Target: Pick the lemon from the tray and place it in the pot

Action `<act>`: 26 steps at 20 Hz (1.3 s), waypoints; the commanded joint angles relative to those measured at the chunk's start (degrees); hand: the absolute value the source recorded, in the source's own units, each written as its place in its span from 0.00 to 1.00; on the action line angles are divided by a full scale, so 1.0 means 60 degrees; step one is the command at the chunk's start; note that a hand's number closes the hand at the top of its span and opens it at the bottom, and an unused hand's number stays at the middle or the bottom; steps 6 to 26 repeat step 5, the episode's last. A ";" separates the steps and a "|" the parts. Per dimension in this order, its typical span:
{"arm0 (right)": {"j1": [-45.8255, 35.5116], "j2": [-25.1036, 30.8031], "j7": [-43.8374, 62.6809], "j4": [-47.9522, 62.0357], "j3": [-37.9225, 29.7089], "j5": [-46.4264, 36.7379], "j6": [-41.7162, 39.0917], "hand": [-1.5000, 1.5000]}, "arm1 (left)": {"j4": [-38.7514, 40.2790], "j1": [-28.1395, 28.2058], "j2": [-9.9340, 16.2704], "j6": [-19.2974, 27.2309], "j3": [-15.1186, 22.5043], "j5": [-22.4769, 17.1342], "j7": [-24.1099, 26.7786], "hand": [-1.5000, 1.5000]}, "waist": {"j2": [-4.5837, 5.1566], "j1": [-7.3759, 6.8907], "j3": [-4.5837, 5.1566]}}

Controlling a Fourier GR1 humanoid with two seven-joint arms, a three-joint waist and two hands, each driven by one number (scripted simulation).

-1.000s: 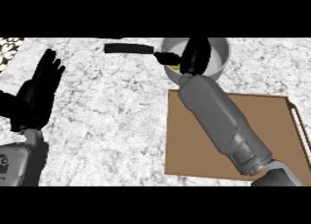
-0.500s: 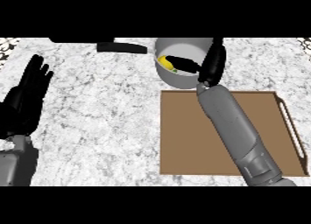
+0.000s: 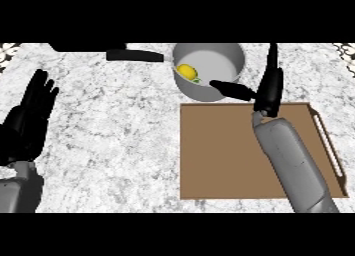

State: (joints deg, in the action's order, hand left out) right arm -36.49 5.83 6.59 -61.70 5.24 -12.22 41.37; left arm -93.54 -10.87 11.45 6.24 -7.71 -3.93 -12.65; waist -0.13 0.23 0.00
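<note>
Lemon [image 3: 186,71], small, light, firm and prone to roll, best cupped around its middle, lies inside the pot [image 3: 228,56] at the counter's far edge; right hand [image 3: 267,85] open beside it, left hand [image 3: 28,120] resting open near the left edge.

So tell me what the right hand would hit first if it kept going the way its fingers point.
Probably nothing: the right hand points up the counter, just right of the pot, though depth is unclear.

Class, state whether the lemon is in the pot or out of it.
In. The lemon lies inside the pot, below its rim; the right hand is open beside it.
</note>
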 commanded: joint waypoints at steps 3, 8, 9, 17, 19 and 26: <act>0.0500 0.0511 0.0281 -0.0932 -0.0349 0.0065 -0.0936 0.00 | 0.0343 -0.0815 -0.0024 0.0203 0.0045 0.0274 -0.0370 0.50 | 0.0021 -0.0016 -0.0001; 0.1246 0.0378 0.0328 -0.1541 -0.0247 -0.0114 -0.0896 0.00 | -0.0009 -0.0081 0.0078 -0.0193 -0.0245 -0.0074 -0.0068 0.50 | 0.0013 -0.0034 0.0000; 0.1246 0.0378 0.0328 -0.1541 -0.0247 -0.0114 -0.0896 0.00 | -0.0009 -0.0081 0.0078 -0.0193 -0.0245 -0.0074 -0.0068 0.50 | 0.0013 -0.0034 0.0000; 0.1246 0.0378 0.0328 -0.1541 -0.0247 -0.0114 -0.0896 0.00 | -0.0009 -0.0081 0.0078 -0.0193 -0.0245 -0.0074 -0.0068 0.50 | 0.0013 -0.0034 0.0000; 0.1246 0.0378 0.0328 -0.1541 -0.0247 -0.0114 -0.0896 0.00 | -0.0009 -0.0081 0.0078 -0.0193 -0.0245 -0.0074 -0.0068 0.50 | 0.0013 -0.0034 0.0000; 0.1246 0.0378 0.0328 -0.1541 -0.0247 -0.0114 -0.0896 0.00 | -0.0009 -0.0081 0.0078 -0.0193 -0.0245 -0.0074 -0.0068 0.50 | 0.0013 -0.0034 0.0000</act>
